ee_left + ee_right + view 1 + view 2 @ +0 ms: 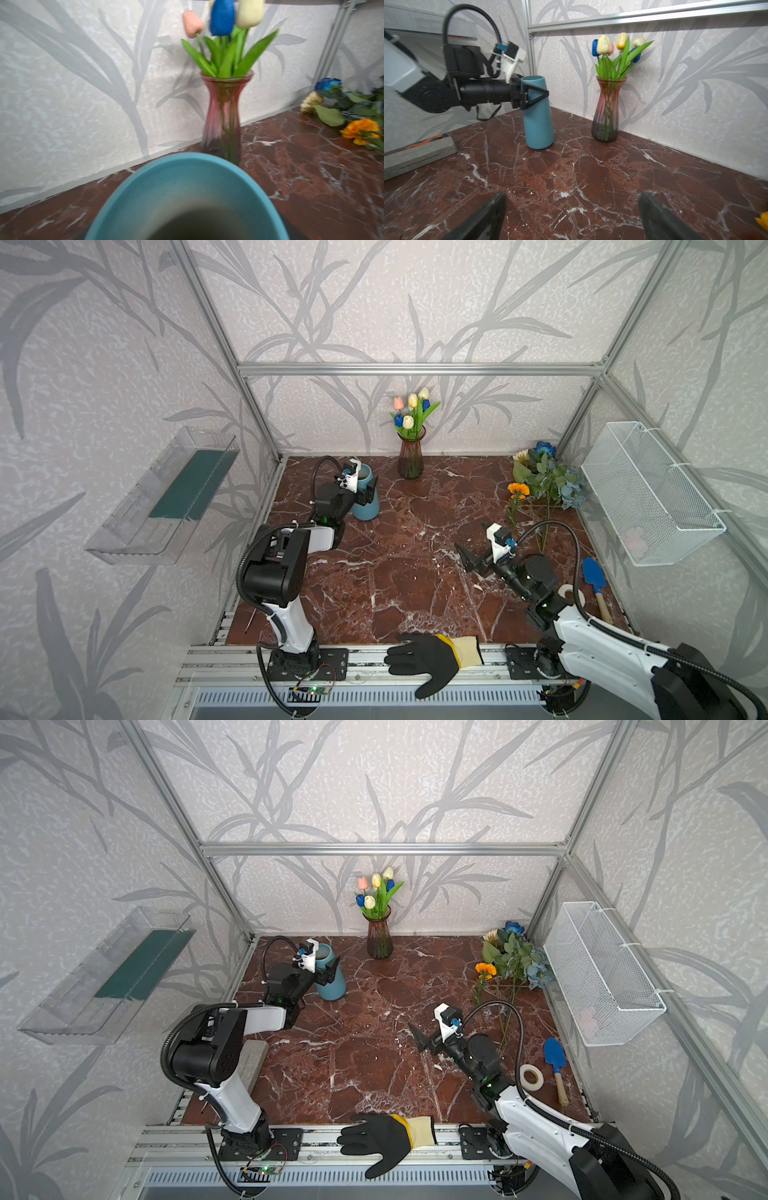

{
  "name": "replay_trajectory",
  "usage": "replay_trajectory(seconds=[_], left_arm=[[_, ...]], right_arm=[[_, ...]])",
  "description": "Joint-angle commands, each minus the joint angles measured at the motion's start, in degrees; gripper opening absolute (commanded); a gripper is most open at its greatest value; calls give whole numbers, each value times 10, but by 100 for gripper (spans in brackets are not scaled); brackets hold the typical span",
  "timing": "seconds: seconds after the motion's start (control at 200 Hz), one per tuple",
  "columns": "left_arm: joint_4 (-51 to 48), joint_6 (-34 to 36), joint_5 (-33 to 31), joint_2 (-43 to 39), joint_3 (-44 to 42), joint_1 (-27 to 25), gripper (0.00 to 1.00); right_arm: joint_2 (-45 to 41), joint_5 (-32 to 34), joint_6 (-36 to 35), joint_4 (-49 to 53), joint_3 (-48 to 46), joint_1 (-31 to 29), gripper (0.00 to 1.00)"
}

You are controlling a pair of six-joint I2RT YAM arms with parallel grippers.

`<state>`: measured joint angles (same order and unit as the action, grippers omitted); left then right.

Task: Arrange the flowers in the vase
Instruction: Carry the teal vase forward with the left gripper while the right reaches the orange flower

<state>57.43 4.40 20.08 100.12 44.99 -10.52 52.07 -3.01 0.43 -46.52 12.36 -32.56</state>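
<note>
My left gripper [365,490] [542,94] is shut on the upper part of a blue vase [368,508] [537,122]. The vase leans slightly, with its base on the marble table at the back left; its open mouth [187,187] shows in the lower middle of the left wrist view. A pink glass vase [410,460] [607,112] at the back wall holds several tulips [411,410]. Loose flowers lie at the back right: an orange marigold [518,488], a deep-blue rose [545,447], a dusty-blue bunch [575,491] and a cream daisy [521,456]. My right gripper [467,558] [572,199] hangs open and empty above mid-table.
A black glove [428,657] lies on the front rail. A blue trowel [594,576] and a tape roll [531,1076] sit at the right edge. A white wire basket [648,489] hangs on the right wall, a clear shelf [166,493] on the left. A grey block [419,153] lies at the left.
</note>
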Motion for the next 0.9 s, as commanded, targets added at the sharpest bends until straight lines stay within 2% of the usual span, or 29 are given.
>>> replay_trajectory(seconds=[0.0, 0.095, 0.19, 0.295, 0.41, 0.49, 0.565, 0.625, 0.72, 0.895], left_arm=[[46, -4, 27, -65, -10, -45, 0], [23, -18, 56, -81, -13, -97, 0], [14, -15, 69, -83, -10, -154, 0], [45, -27, 65, -69, -9, -207, 0], [96, -22, 43, -39, -5, -250, 0], [152, -43, 48, -6, 4, -260, 0], [177, -61, 56, 17, 18, -262, 0], [181, -65, 56, 26, 26, -263, 0], [160, -45, 54, 30, 33, -263, 0], [134, -17, 45, 34, 37, -262, 0]], right_arm=[[1, 92, 36, 87, 95, 9, 100], [42, 113, 74, 204, 202, 36, 100], [99, 73, 128, 324, 312, 92, 95], [161, 18, 176, 401, 396, 160, 78], [218, -18, 185, 483, 469, 219, 60], [244, -26, 172, 534, 504, 247, 58], [267, -7, 138, 598, 541, 261, 58], [290, 14, 110, 654, 572, 269, 55], [319, 25, 86, 712, 601, 291, 44], [364, 3, 81, 746, 609, 335, 42]])
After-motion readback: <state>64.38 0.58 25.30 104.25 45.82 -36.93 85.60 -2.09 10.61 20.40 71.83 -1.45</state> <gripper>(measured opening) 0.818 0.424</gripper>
